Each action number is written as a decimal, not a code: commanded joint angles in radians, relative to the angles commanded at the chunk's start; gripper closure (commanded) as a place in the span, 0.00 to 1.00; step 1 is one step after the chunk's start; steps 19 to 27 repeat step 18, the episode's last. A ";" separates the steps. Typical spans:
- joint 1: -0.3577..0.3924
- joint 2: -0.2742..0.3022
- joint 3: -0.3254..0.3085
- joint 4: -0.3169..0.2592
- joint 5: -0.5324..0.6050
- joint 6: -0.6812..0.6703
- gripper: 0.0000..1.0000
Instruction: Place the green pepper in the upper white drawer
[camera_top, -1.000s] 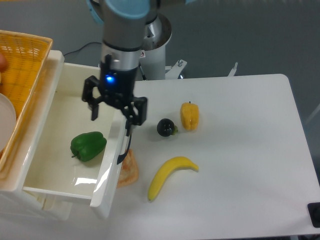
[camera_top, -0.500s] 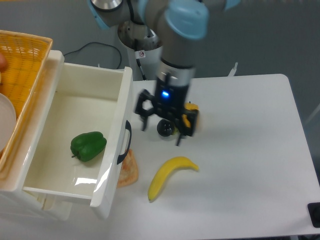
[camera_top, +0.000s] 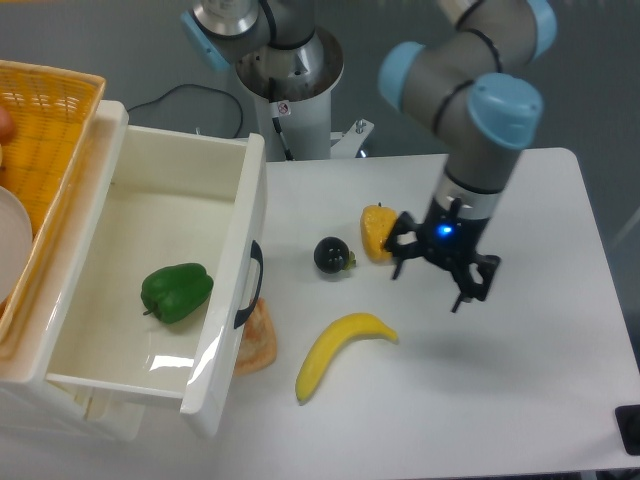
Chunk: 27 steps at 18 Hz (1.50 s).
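The green pepper (camera_top: 177, 292) lies inside the upper white drawer (camera_top: 243, 210). The gripper (camera_top: 438, 274) hangs spread and empty, with the yellow pepper (camera_top: 377, 232) at its 10 o'clock; a low sweep risks knocking it.

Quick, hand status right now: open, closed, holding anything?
Hand: open and empty, above the table right of the yellow pepper.

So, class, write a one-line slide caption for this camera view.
Green pepper lies in the open drawer; the empty gripper hangs above the table.
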 joint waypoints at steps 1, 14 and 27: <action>0.012 -0.002 0.002 0.002 -0.015 0.044 0.00; -0.046 -0.051 0.020 0.005 0.429 -0.172 0.00; -0.055 -0.075 0.032 0.008 0.431 -0.263 0.00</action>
